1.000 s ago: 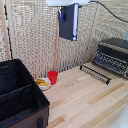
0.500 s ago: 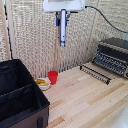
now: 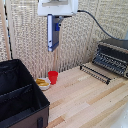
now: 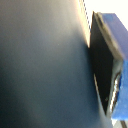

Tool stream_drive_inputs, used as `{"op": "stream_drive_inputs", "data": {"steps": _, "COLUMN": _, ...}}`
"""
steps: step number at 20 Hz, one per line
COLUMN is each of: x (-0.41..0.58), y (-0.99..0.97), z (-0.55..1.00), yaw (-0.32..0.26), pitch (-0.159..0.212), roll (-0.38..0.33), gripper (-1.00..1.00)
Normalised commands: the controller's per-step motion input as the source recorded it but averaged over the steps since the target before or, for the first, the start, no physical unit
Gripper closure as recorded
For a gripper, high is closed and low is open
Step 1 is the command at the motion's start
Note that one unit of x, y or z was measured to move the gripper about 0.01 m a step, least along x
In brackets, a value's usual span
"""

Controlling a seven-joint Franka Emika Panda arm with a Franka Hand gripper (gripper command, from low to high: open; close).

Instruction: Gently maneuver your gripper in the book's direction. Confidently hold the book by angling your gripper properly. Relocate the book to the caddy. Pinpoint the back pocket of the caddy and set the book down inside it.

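High above the table, my gripper (image 3: pixel 54 25) is shut on the book (image 3: pixel 52 34), a thin dark navy hardcover that hangs edge-on toward the exterior camera. It is over the red cup, to the exterior view's right of the caddy (image 3: pixel 20 97), a large black fabric box with inner dividers. The caddy's back pocket (image 3: pixel 14 71) is a wide, open compartment along its rear wall. In the wrist view the book (image 4: pixel 42 65) fills most of the picture, with a blue-tipped fingertip (image 4: pixel 115 55) pressed against its cover.
A red cup (image 3: pixel 52 77) and a small bowl (image 3: pixel 42 83) with something yellow stand near the caddy's far corner. A black-and-silver toaster oven (image 3: pixel 114 56) sits at the exterior view's right with a dark wire rack (image 3: pixel 95 73) in front. A woven screen backs the wooden table (image 3: pixel 85 102).
The book has turned in my grasp from broad face showing to edge-on. The gripper stays high and has shifted slightly toward the exterior view's left.
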Motion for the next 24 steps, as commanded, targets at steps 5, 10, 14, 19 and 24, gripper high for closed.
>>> {"op": "stream_drive_inputs", "data": {"steps": 5, "x": 0.13, "y": 0.85, "z": 0.33, "yaw": -0.115, "pitch": -0.032, "roll": -0.028, "gripper": 1.0}}
{"op": "stream_drive_inputs", "data": {"steps": 10, "x": 0.186, "y": 0.87, "z": 0.29, "yaw": -0.101, "pitch": -0.013, "roll": -0.023, "gripper": 1.0}}
{"op": "stream_drive_inputs", "data": {"steps": 14, "x": 0.149, "y": 0.84, "z": 0.31, "yaw": -0.119, "pitch": -0.023, "roll": -0.029, "gripper": 1.0}}
{"op": "stream_drive_inputs", "data": {"steps": 19, "x": 0.039, "y": 0.68, "z": 0.4, "yaw": -0.187, "pitch": -0.047, "roll": -0.038, "gripper": 1.0}}
{"op": "stream_drive_inputs", "data": {"steps": 24, "x": 0.0, "y": 0.61, "z": 0.45, "yaw": -0.211, "pitch": -0.047, "roll": -0.037, "gripper": 1.0}}
